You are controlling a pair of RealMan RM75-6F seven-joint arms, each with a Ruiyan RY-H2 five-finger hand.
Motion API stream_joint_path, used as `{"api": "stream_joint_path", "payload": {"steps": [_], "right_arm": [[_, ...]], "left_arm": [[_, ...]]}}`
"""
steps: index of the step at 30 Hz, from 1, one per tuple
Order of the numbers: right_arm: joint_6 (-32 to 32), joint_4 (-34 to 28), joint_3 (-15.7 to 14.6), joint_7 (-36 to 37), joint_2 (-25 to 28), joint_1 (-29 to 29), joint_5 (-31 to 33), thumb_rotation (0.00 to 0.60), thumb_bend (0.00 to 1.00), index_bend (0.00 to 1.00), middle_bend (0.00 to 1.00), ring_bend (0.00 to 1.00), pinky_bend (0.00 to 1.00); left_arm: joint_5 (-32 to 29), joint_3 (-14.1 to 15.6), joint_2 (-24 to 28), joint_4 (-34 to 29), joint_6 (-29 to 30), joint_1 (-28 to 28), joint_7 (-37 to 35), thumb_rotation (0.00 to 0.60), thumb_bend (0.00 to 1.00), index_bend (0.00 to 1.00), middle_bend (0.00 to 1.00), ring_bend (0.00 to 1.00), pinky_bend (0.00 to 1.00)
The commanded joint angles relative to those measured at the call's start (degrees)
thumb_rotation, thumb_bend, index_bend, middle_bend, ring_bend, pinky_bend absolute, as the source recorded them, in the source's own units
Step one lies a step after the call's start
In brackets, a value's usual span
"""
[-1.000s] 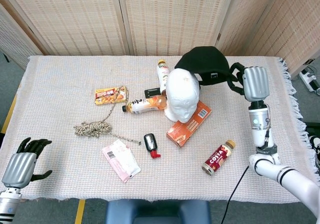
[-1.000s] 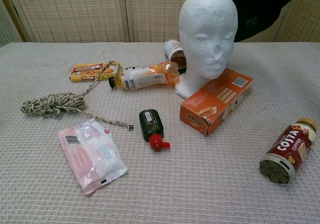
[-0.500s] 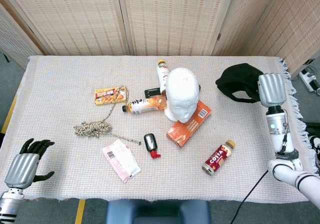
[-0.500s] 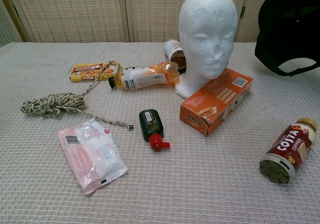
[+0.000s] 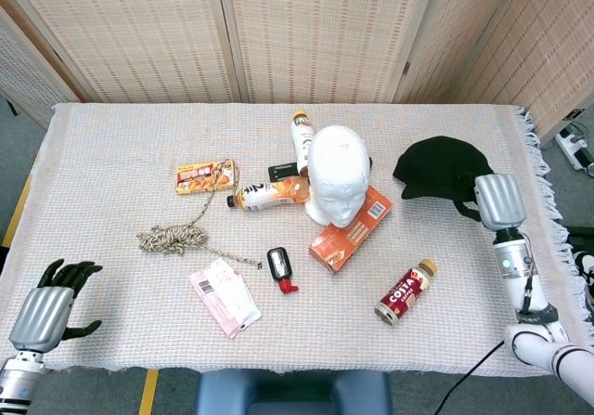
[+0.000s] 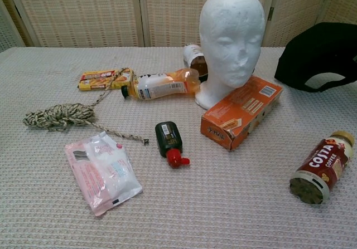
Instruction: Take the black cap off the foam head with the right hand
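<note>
Fingers of your right hand [image 5: 499, 201] are hidden under its silver back, right at the cap's rear strap, so you cannot tell whether it grips the cap or has let go. That black cap [image 5: 440, 167] is off the foam head [image 5: 335, 173]: it is to the head's right, well apart from it, soft crown domed up, the arched back opening showing in the chest view [image 6: 322, 54]. You see the white head bare, standing against an orange box [image 5: 351, 228]. Your left hand [image 5: 46, 311] hangs at the table's near-left edge, dark fingers spread, holding nothing.
</note>
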Motion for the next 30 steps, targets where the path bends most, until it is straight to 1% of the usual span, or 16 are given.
{"api": "stream_joint_path", "payload": {"steps": [1,4,7,8,11,14,16,17,18,19,20,21,23,25,28,30], "right_arm": [[-1.14,1.1,-0.61,0.36,-1.12,-0.31,0.38,0.6,0.85,0.79,1.0,1.0,1.0],[-2.48,2.6,-1.09,0.58,-2.3,-0.45,0.78,0.6,0.84,0.77,1.0,1.0,1.0],[-4.9,3.75,-1.52,0.38,-3.08,-0.4,1.55,0.6,0.77,0.73,0.98,0.99,1.0],[-6.85,3.6,-1.87,-0.11,-2.86,-0.33,2.08,0.6,0.74,0.7,0.97,0.97,1.0],[-10.85,1.6,-2.37,-1.86,-1.29,-0.01,3.26,0.6,0.54,0.55,0.9,0.92,1.0],[-14.19,-1.06,-2.81,-3.95,0.71,0.27,4.34,0.6,0.39,0.44,0.85,0.87,1.0],[-14.81,-1.65,-2.93,-4.38,1.18,0.33,4.51,0.6,0.33,0.4,0.81,0.84,1.0],[-15.01,-1.93,-2.93,-4.55,1.38,0.36,4.61,0.6,0.3,0.38,0.78,0.81,1.0],[-15.65,-2.51,-3.07,-4.97,1.83,0.41,4.78,0.595,0.24,0.34,0.74,0.76,1.0],[-16.93,-3.67,-3.37,-5.85,2.81,0.53,5.11,0.579,0.18,0.29,0.66,0.68,0.98],[-17.78,-4.74,-3.59,-6.61,3.65,0.61,5.34,0.563,0.14,0.27,0.63,0.64,0.96],[-19.02,-6.03,-4.26,-7.26,4.92,0.47,5.44,0.527,0.11,0.24,0.57,0.58,0.91],[-19.6,-8.75,-4.55,-8.06,6.99,0.15,5.8,0.486,0.08,0.2,0.49,0.49,0.82],[-19.34,-10.9,-4.82,-8.81,8.54,-0.38,5.99,0.472,0.07,0.15,0.43,0.4,0.71],[-17.04,-14.77,-5.43,-10.17,11.26,-1.88,5.49,0.468,0.07,0.1,0.34,0.28,0.53],[-13.81,-17.61,-5.93,-11.67,13.22,-3.56,4.74,0.47,0.07,0.09,0.33,0.26,0.49]], "left_arm": [[0.01,0.09,0.05,0.0,0.04,0.08,-0.01,0.6,0.07,0.23,0.21,0.19,0.12],[0.03,0.16,0.12,-0.06,0.14,0.18,0.02,0.6,0.07,0.23,0.21,0.19,0.12],[0.07,0.19,0.19,-0.18,0.07,0.13,0.16,0.6,0.07,0.23,0.21,0.19,0.12],[0.1,0.2,0.22,-0.24,0.03,0.1,0.22,0.6,0.07,0.23,0.21,0.19,0.12],[0.23,0.23,0.24,-0.36,0.03,0.06,0.35,0.6,0.07,0.23,0.21,0.19,0.12],[0.13,0.34,0.17,-0.49,-0.23,0.02,0.49,0.6,0.07,0.23,0.21,0.19,0.12],[0.12,0.36,0.14,-0.51,-0.29,0.01,0.52,0.6,0.07,0.23,0.21,0.19,0.12],[0.11,0.36,0.14,-0.52,-0.3,0.01,0.53,0.6,0.07,0.23,0.21,0.19,0.12],[0.1,0.39,0.11,-0.53,-0.35,0.0,0.57,0.6,0.07,0.23,0.21,0.19,0.12],[0.09,0.44,0.08,-0.57,-0.45,-0.03,0.63,0.6,0.07,0.23,0.21,0.19,0.12],[0.1,0.46,0.03,-0.61,-0.51,-0.05,0.68,0.6,0.07,0.23,0.21,0.19,0.12],[0.19,0.42,-0.03,-0.6,-0.45,-0.08,0.69,0.6,0.07,0.23,0.21,0.19,0.12],[0.19,0.36,-0.04,-0.57,-0.36,-0.09,0.66,0.6,0.07,0.23,0.21,0.19,0.12],[0.16,0.34,0.0,-0.58,-0.34,-0.09,0.62,0.6,0.07,0.23,0.21,0.19,0.12],[0.07,0.32,0.02,-0.54,-0.38,-0.1,0.56,0.6,0.07,0.23,0.21,0.19,0.12],[0.07,0.3,-0.03,-0.45,-0.3,-0.07,0.44,0.6,0.07,0.23,0.21,0.19,0.12]]}}
